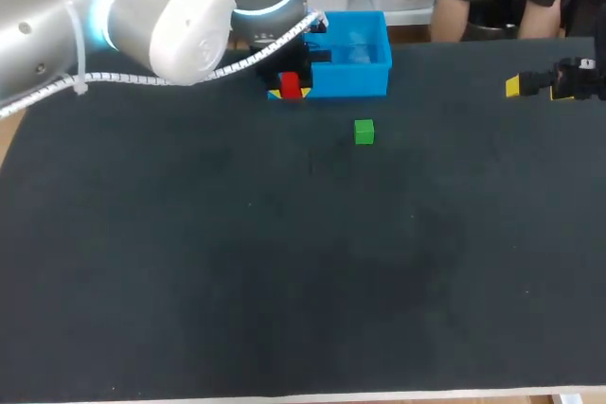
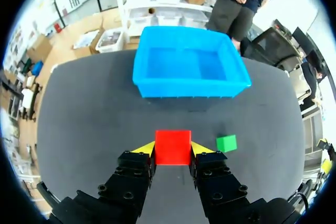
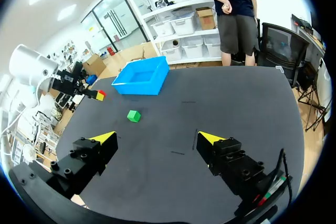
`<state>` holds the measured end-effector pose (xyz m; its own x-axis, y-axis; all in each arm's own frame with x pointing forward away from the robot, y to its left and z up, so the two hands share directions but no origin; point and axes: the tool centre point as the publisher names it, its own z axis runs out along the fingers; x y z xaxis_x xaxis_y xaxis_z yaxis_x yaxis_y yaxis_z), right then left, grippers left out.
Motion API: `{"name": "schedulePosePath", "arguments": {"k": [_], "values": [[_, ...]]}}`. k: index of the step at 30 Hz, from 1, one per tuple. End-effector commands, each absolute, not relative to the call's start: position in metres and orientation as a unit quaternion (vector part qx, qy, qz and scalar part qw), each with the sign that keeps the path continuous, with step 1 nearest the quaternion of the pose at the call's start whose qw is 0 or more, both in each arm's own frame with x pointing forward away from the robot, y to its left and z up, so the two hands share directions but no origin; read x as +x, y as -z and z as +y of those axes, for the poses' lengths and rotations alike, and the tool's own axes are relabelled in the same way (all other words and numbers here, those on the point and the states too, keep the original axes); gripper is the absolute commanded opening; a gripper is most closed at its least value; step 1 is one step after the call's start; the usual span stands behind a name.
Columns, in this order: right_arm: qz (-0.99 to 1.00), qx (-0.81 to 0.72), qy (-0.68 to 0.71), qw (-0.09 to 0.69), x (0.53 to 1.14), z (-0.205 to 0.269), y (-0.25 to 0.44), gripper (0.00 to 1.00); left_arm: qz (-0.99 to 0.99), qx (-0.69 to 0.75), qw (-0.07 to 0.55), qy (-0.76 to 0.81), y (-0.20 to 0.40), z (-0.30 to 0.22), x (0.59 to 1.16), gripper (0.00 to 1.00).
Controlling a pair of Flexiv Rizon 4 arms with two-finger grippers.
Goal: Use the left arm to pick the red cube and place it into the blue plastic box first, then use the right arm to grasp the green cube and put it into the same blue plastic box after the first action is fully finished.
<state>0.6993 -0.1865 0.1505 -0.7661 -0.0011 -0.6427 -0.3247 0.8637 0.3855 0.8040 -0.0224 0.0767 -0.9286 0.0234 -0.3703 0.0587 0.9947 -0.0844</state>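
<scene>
The left claw (image 2: 172,149) has its yellow tips pressed against two opposite sides of the red cube (image 1: 290,84), parted only as far as the cube makes them. From the right wrist view the cube looks to be held off the surface. The blue box (image 2: 189,66) sits directly ahead, close to the far edge of the bench (image 1: 284,281) near its middle. I'd say the carry needs enough height to clear the box's near wall. The claw should then go forward until the cube hangs over the middle of the box before letting go. The green cube (image 1: 364,131) lies just beside this path, toward the bench's centre, so no sideways drift. The right claw (image 3: 157,139) hangs wide open and empty by the right edge, and should wait.
</scene>
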Motion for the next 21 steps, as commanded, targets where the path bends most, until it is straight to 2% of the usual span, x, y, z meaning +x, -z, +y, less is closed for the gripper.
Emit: {"name": "schedulePosePath", "arguments": {"k": [1, 21], "values": [[0.907, -0.089, -0.244, 0.33, 0.7, -0.186, -0.15, 1.0, 0.981, 0.021, 0.189, 0.047, -0.079, -0.023, 0.807, 0.0], [0.907, -0.089, -0.244, 0.33, 0.7, -0.186, -0.15, 1.0, 0.966, 0.02, 0.244, 0.083, -0.106, -0.031, 0.863, 0.0]]}}
